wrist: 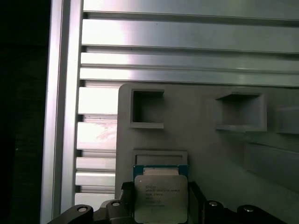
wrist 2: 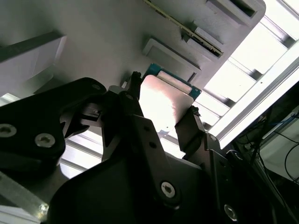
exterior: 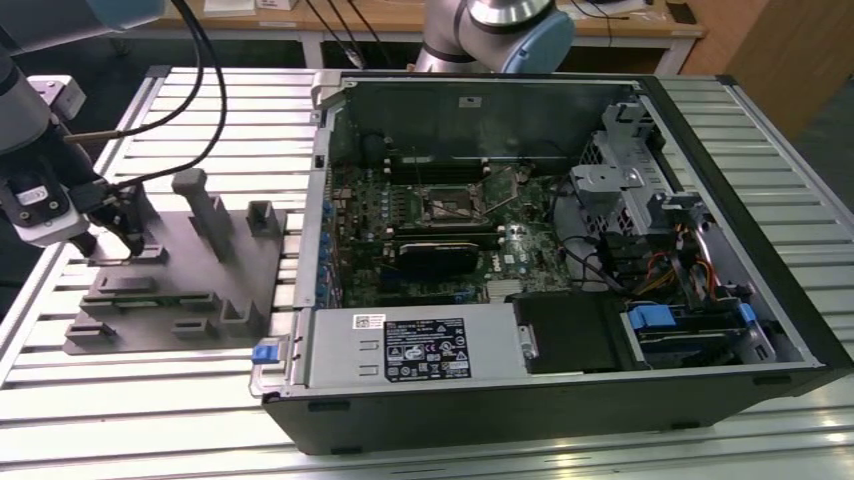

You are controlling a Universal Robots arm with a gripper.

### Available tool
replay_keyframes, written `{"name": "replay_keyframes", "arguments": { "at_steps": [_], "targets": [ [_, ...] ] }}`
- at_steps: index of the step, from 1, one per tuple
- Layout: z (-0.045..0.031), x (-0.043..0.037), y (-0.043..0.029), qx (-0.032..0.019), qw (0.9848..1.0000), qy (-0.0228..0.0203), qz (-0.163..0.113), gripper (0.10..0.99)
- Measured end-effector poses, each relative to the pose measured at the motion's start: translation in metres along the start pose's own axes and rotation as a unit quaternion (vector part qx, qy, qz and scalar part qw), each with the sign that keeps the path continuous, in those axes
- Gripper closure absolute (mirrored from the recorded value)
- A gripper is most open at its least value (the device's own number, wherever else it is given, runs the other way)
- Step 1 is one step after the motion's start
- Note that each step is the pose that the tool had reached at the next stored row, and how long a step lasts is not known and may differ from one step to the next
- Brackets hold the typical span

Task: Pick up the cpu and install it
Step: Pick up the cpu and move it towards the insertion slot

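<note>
The gripper [exterior: 112, 240] is shown low over the grey fixture [exterior: 174, 285] at the exterior view's left, on the slatted table [exterior: 214, 120]. In both wrist views the cpu [wrist 2: 166, 100] [wrist: 160, 193] is seen between the two dark fingers [wrist 2: 189, 128], which are set wide against its opposite edges, its silver top facing up and a green rim showing at one edge. The cpu is located at the fixture's edge, just beside a shallow rectangular recess [wrist: 160, 156]. Whether it is lifted clear of the fixture cannot be told. The open case [exterior: 561, 400] is placed to the exterior view's right, well apart from the gripper, with the socket [exterior: 447, 200] on its board.
</note>
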State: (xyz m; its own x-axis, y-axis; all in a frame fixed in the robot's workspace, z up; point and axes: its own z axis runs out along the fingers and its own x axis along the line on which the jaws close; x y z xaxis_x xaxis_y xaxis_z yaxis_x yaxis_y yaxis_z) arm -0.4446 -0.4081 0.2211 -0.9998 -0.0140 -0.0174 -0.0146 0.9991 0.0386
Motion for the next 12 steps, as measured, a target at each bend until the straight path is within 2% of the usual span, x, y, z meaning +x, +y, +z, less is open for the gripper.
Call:
{"name": "replay_keyframes", "arguments": {
  "at_steps": [12],
  "targets": [
    [-0.0119,-0.0002,0.0005,0.0000,1.0000,0.0000,0.000,0.541]
  ]
}}
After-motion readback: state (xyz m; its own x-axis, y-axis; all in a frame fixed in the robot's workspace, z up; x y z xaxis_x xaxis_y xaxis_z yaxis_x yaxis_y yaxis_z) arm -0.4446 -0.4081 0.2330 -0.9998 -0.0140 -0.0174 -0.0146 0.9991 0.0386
